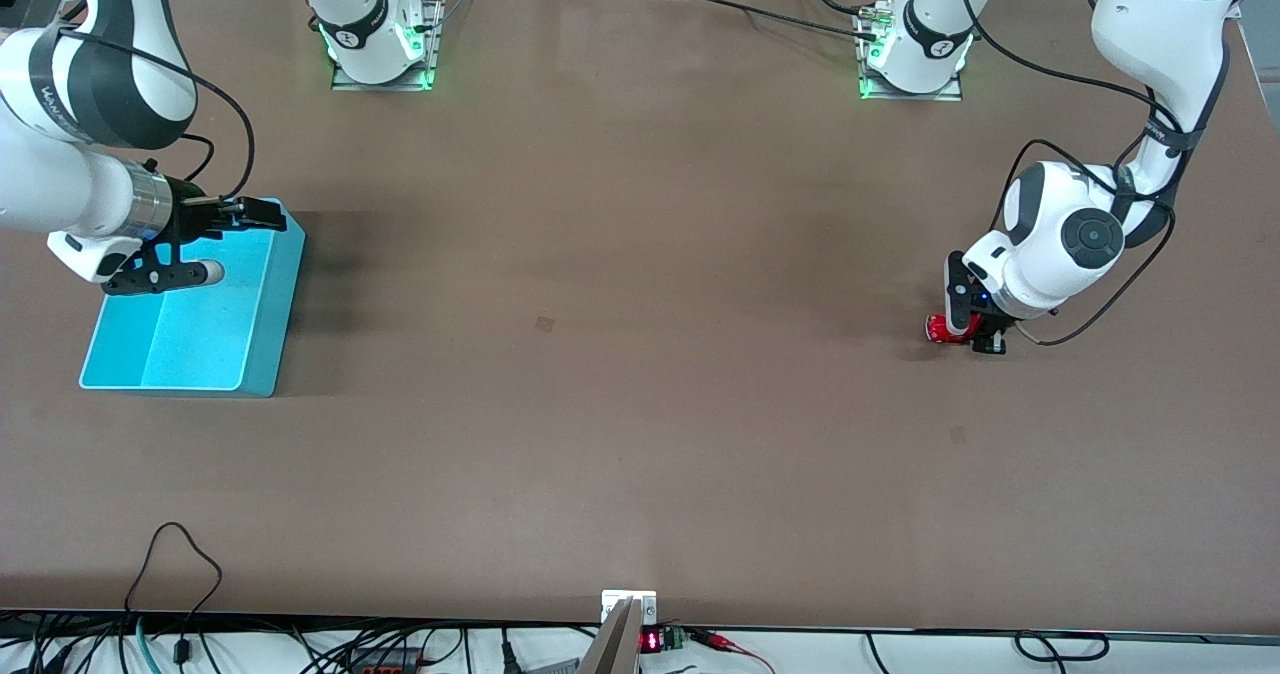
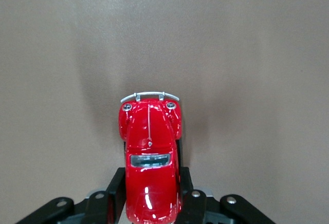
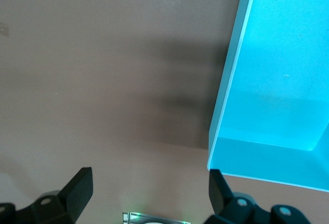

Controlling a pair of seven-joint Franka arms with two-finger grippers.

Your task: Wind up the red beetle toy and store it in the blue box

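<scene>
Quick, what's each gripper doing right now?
Left gripper: shut on the red beetle toy, at the table.
Right gripper: open, holding nothing, over the blue box.

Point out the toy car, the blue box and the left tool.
toy car (image 2: 150,152), left wrist view, red roof.
blue box (image 1: 215,344), front view, bare floor.
left tool (image 1: 962,331), front view, between its fingertips, shut on the car.

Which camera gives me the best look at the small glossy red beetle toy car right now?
The left wrist view: the glossy red beetle toy car fills its centre, clamped between the left gripper fingers. The front view shows only a red sliver under that gripper on the table. The right wrist view misses it.
</scene>
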